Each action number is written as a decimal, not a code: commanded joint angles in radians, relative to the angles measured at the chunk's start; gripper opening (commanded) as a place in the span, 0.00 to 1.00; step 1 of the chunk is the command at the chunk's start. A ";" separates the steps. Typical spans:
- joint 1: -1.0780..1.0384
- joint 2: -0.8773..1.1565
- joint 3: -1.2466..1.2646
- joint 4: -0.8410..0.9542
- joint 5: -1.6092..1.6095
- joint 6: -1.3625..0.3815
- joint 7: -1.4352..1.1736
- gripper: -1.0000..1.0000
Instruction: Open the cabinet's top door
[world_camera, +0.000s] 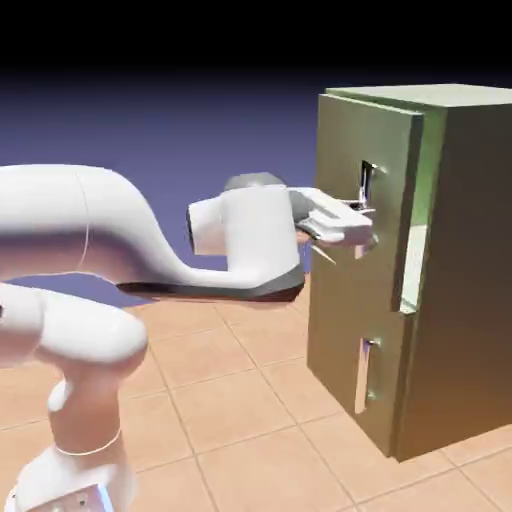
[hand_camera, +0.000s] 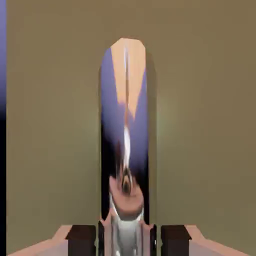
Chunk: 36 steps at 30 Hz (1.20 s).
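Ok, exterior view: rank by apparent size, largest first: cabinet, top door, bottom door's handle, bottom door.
1. Cabinet
2. Top door
3. Bottom door
4. Bottom door's handle

The top door stands slightly open, nearer the camera along its free edge, but its lead over the bottom door looks clear.

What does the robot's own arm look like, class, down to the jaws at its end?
The arm is glossy white with thick, rounded segments, a dark grey cap and dark undersides. Its base carries a pale-blue-lit panel. The slim white jaws end in small blocky tips, near-black in the hand view.
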<state>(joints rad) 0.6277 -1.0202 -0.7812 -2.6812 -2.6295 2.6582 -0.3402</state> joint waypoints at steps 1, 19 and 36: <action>-0.032 -0.009 0.036 -0.028 0.038 -0.023 -0.011 0.00; -0.229 -0.202 0.674 -0.318 0.809 -0.479 -0.192 0.00; -0.215 0.070 1.290 -0.126 1.479 -1.054 -0.124 0.00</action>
<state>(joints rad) 0.4123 -0.9508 0.5088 -2.8067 -1.1505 1.6035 -0.4643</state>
